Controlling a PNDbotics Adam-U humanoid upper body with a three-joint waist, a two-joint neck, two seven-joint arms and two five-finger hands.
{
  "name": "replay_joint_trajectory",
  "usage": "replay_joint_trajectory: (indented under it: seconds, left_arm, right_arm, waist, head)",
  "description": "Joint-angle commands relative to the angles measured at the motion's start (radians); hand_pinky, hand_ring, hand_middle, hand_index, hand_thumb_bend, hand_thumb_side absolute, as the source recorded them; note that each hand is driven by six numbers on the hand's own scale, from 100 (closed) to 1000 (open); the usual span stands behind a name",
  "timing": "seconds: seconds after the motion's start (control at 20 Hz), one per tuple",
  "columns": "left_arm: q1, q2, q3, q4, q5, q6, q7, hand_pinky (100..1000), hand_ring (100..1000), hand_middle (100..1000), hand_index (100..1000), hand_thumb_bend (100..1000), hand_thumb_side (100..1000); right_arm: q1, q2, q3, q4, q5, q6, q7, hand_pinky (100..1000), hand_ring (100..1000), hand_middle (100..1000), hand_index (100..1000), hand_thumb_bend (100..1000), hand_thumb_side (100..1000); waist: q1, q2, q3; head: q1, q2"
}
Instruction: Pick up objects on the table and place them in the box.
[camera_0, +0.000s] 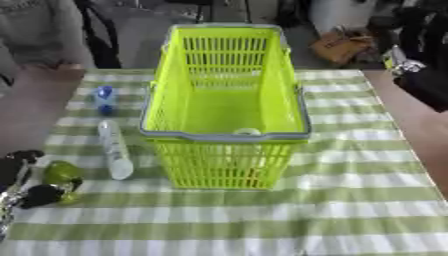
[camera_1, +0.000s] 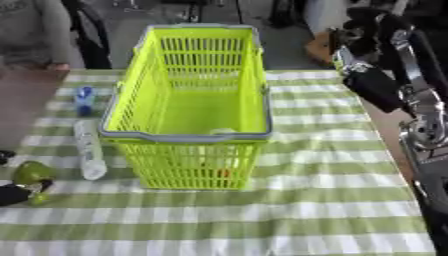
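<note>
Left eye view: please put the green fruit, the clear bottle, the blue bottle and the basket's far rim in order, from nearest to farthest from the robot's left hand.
1. Green fruit: inside the left hand, lower left corner.
2. Clear bottle: lying just right of the fruit, beside the basket.
3. Blue bottle: farther up the cloth, left of the basket.
4. Basket's far rim: at the table's far end.

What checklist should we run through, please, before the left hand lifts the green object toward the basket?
1. Left hand on the green object: fingers sit against it at the lower left; whether they enclose it, cannot tell.
2. Basket upright, open top free: ok.
3. Basket interior has room: ok; only a pale round object near the front rim and something small and orange low through the front mesh show.
4. Clear bottle lying between the green object and the basket, in the likely path: not ok, lift over it.
5. Blue-capped bottle stands farther back, out of the way: ok.
6. Right hand raised beyond the basket's right side, clear of it: ok.
</note>
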Motion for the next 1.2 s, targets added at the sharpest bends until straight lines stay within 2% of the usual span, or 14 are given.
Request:
replay_joint_trajectory:
  seconds: [0.05,0.2,0.25,0.3,0.5,0.55,0.6,0.65,0.8,0.85,0.9,0.95,1.1,1.2]
  left_arm:
    - [-0.019,0.013,-0.002,0.014,0.007,-0.002,0.014,542,793,750,881,741,518]
    - [-0.025,0.01,-0.003,0.032,0.018,-0.002,0.041,501,774,721,862,723,514]
    - [-0.027,0.009,-0.004,0.036,0.025,-0.003,0.054,439,742,682,843,693,496]
    - [-0.028,0.008,-0.005,0.04,0.033,-0.004,0.069,439,742,682,843,693,496]
    - [-0.035,0.01,-0.011,0.051,0.063,-0.011,0.108,339,683,619,798,608,440]
    - [-0.038,0.011,-0.012,0.052,0.07,-0.013,0.113,268,635,582,763,537,392]
    - [-0.039,0.012,-0.013,0.054,0.078,-0.015,0.117,268,635,582,763,537,392]
    - [-0.041,0.014,-0.016,0.056,0.085,-0.019,0.117,195,582,537,719,448,328]
    - [-0.045,0.019,-0.022,0.072,0.096,-0.032,0.092,208,588,544,730,459,336]
    - [-0.045,0.021,-0.024,0.079,0.094,-0.037,0.078,299,645,593,772,522,370]
    - [-0.046,0.023,-0.027,0.087,0.088,-0.044,0.06,299,645,593,772,522,370]
    - [-0.046,0.024,-0.028,0.093,0.08,-0.051,0.043,382,719,659,800,596,409]
    - [-0.047,0.026,-0.027,0.102,0.048,-0.07,-0.005,413,744,685,810,645,441]
    - [-0.047,0.026,-0.024,0.1,0.032,-0.075,-0.022,411,740,683,808,637,441]
  right_arm:
    - [-0.012,-0.015,-0.006,-0.007,-0.01,-0.002,0.001,615,566,712,859,298,604]
    - [-0.012,-0.015,-0.006,-0.007,-0.01,-0.002,0.001,614,566,712,859,298,604]
    - [-0.012,-0.015,-0.006,-0.007,-0.01,-0.002,0.001,614,566,712,859,298,604]
    - [-0.012,-0.015,-0.006,-0.007,-0.01,-0.002,0.001,614,566,712,859,298,604]
    - [-0.012,-0.014,-0.006,-0.006,-0.011,-0.002,0.001,614,566,712,859,299,604]
    - [-0.012,-0.014,-0.006,-0.006,-0.011,-0.002,0.001,614,566,712,859,298,604]
    - [-0.012,-0.014,-0.006,-0.006,-0.011,-0.002,0.0,614,566,712,859,298,604]
    - [-0.012,-0.014,-0.006,-0.006,-0.011,-0.002,0.0,614,566,712,859,299,604]
    - [-0.011,-0.014,-0.006,-0.006,-0.01,-0.001,0.001,614,565,711,859,299,604]
    - [-0.011,-0.014,-0.006,-0.005,-0.01,-0.001,0.001,614,565,711,859,299,604]
    - [-0.011,-0.014,-0.006,-0.005,-0.01,-0.001,0.001,614,565,711,859,299,604]
    - [-0.011,-0.014,-0.006,-0.005,-0.01,-0.001,0.0,614,565,712,859,299,604]
    - [-0.012,-0.014,-0.006,-0.005,-0.01,-0.001,0.001,614,566,712,859,299,604]
    - [-0.012,-0.014,-0.007,-0.005,-0.01,-0.001,0.001,614,566,712,859,299,604]
  waist:
    - [0.0,-0.013,-0.001]
    - [0.0,-0.013,-0.001]
    - [0.0,-0.013,-0.002]
    - [-0.001,-0.012,-0.002]
    - [-0.001,-0.013,-0.003]
    - [-0.001,-0.013,-0.003]
    - [-0.001,-0.013,-0.004]
    - [-0.001,-0.013,-0.004]
    - [0.0,-0.013,-0.004]
    - [0.0,-0.013,-0.005]
    - [0.0,-0.013,-0.005]
    - [0.0,-0.013,-0.005]
    - [-0.001,-0.013,-0.005]
    - [-0.001,-0.012,-0.004]
  head:
    - [0.0,-0.007]
    - [0.0,-0.007]
    - [0.0,-0.007]
    - [0.0,-0.008]
    - [0.001,-0.008]
    - [0.001,-0.008]
    - [0.001,-0.008]
    - [0.001,-0.009]
    - [0.001,-0.008]
    - [0.001,-0.008]
    - [0.001,-0.008]
    - [0.001,-0.008]
    - [0.0,-0.008]
    - [0.0,-0.008]
